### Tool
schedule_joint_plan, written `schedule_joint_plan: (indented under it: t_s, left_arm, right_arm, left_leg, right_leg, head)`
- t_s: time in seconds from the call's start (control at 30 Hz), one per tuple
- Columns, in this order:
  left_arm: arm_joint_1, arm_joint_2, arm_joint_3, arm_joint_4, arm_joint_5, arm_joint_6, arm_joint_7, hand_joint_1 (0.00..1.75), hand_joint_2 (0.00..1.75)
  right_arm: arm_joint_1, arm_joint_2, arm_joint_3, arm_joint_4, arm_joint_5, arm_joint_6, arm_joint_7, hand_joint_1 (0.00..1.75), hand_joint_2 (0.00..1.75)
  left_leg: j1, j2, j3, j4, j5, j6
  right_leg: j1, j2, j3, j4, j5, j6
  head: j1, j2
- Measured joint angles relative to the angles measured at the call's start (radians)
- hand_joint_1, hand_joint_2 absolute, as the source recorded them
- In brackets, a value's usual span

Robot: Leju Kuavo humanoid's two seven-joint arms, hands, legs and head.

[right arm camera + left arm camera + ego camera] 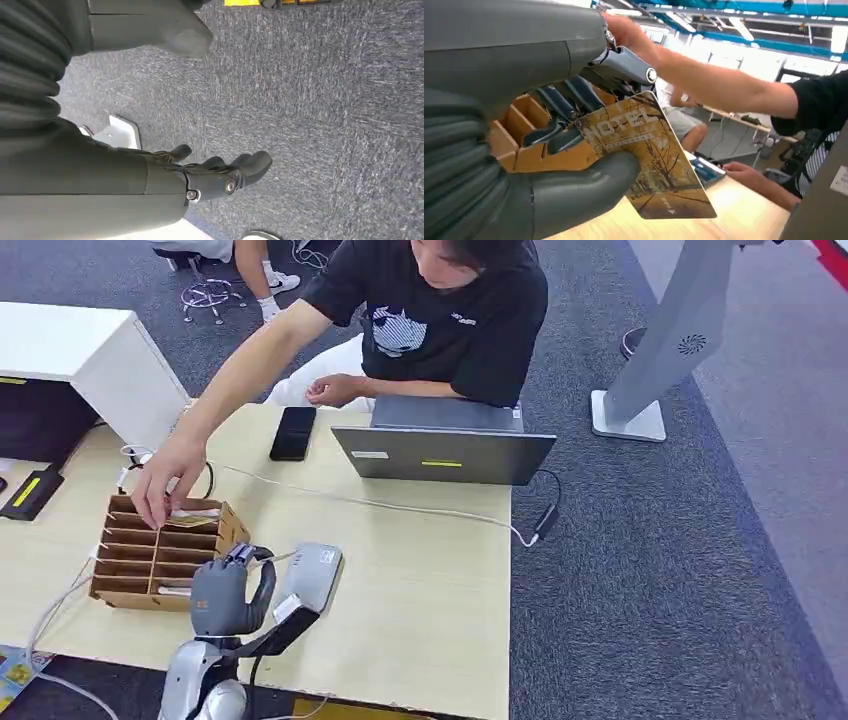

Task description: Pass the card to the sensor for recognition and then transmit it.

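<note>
Left robot hand [549, 165] pinches hotel card [651, 160]; right robot hand [220, 172] hangs slack, empty.
Card looks thin, stiff, slick, light; grip near one edge, leaving face bare for sensor [308, 578].

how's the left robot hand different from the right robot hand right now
The left robot hand grips a hotel card between thumb and fingers; the right robot hand holds nothing, its fingers loosely apart. The left robot hand is raised over the wooden table beside the wooden slotted box; the right robot hand hangs over grey carpet. Both have dark fingers.
</note>
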Motion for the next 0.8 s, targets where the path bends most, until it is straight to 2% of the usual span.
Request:
schedule_joint_plan:
  t_s: [0.47, 0.8]
  left_arm:
    - [0.003, -0.015, -0.026, 0.071, 0.018, -0.018, -0.017, 1.75, 1.75]
    - [0.021, -0.014, -0.031, 0.085, -0.002, -0.028, 0.028, 1.75, 1.75]
  right_arm:
    - [-0.002, 0.007, 0.000, 0.000, 0.013, -0.004, -0.006, 0.00, 1.75]
    - [-0.002, 0.007, 0.000, 0.000, 0.014, -0.009, -0.010, 0.00, 1.75]
  left_leg:
    - [0.000, 0.000, 0.000, 0.000, -0.001, 0.000]
    - [0.000, 0.000, 0.000, 0.000, -0.001, 0.000]
  right_leg:
    - [0.000, 0.000, 0.000, 0.000, 0.000, 0.000]
    - [0.000, 0.000, 0.000, 0.000, 0.000, 0.000]
  head:
    - [0.000, 0.000]
    - [0.000, 0.000]
